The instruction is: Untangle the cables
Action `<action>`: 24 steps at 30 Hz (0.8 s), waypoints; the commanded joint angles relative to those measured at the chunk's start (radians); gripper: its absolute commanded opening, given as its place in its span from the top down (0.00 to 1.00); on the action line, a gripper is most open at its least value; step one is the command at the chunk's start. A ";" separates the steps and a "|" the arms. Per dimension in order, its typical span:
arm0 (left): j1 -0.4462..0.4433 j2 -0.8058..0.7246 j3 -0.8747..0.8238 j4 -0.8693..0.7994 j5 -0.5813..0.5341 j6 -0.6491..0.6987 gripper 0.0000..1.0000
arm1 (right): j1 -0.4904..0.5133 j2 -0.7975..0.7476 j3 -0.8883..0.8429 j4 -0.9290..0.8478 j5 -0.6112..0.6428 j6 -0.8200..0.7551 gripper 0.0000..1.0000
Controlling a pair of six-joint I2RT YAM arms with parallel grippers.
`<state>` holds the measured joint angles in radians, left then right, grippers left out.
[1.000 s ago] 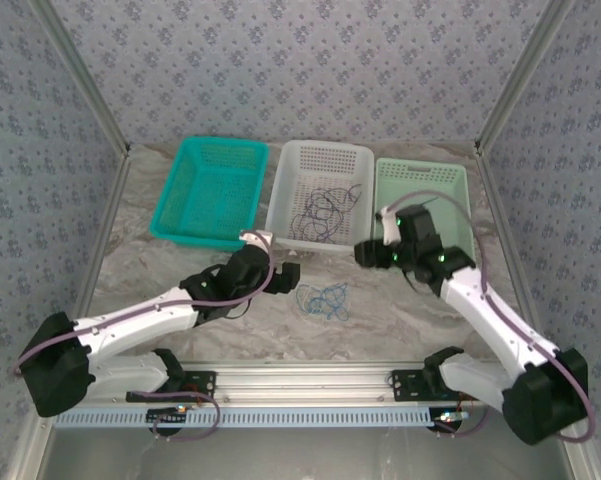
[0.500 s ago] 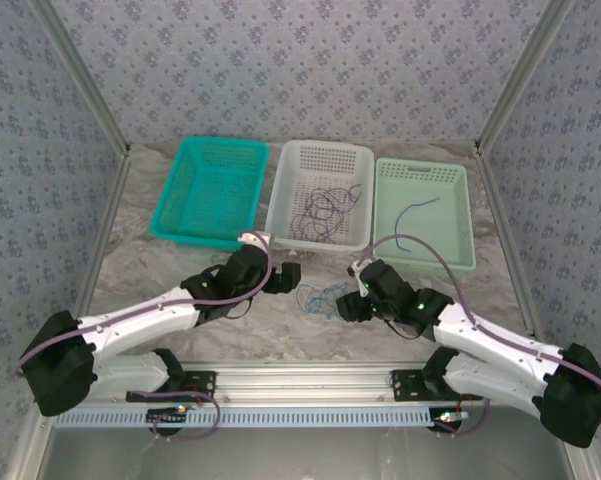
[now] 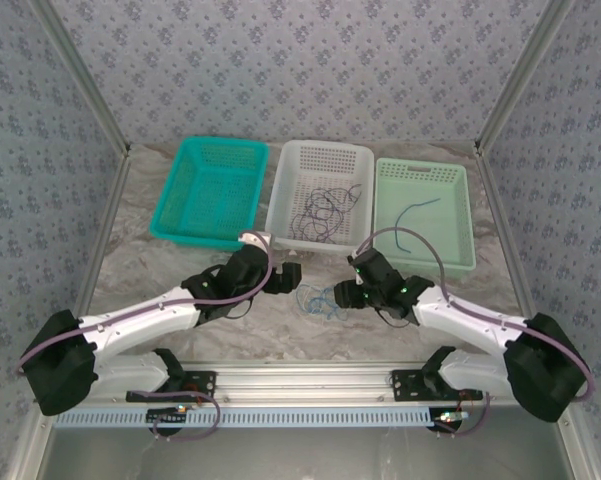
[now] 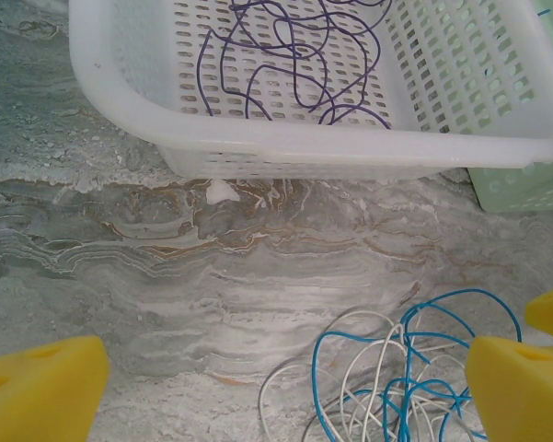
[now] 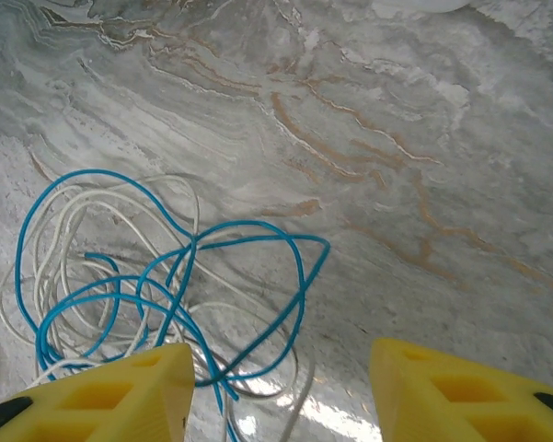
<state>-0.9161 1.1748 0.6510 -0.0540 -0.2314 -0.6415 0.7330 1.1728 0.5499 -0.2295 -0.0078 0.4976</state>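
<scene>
Cables (image 5: 156, 276) lie just beside right gripper (image 5: 281, 373).

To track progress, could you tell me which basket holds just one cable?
The pale green basket: one blue cable. The white basket holds several dark ones; the teal basket none.

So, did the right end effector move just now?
Yes. The right end effector came away from the pale green basket, nearer and leftward, to the blue and white cables.

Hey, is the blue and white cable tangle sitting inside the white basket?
No, the blue and white tangle lies on the table in front of the white basket, which holds dark cables.
</scene>
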 commanded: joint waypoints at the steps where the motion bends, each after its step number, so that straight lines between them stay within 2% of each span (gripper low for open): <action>1: 0.003 -0.004 0.002 0.025 0.004 -0.010 0.01 | -0.013 0.030 0.040 0.034 -0.024 0.027 0.48; 7: 0.003 -0.019 -0.013 0.028 -0.003 -0.013 0.00 | -0.036 0.046 0.036 0.080 -0.043 0.048 0.52; 12: 0.003 -0.022 -0.013 0.031 -0.006 -0.009 0.00 | -0.062 0.096 0.057 0.090 -0.089 0.044 0.68; 14: 0.003 -0.023 -0.013 0.030 -0.005 -0.009 0.01 | -0.072 0.112 0.066 0.089 -0.128 0.043 0.72; 24: 0.003 -0.038 -0.031 0.036 -0.009 -0.013 0.00 | -0.072 0.096 0.098 -0.015 -0.142 0.055 0.65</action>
<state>-0.9161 1.1553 0.6289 -0.0475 -0.2317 -0.6418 0.6632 1.2823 0.6151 -0.1791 -0.1368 0.5404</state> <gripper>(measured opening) 0.994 0.346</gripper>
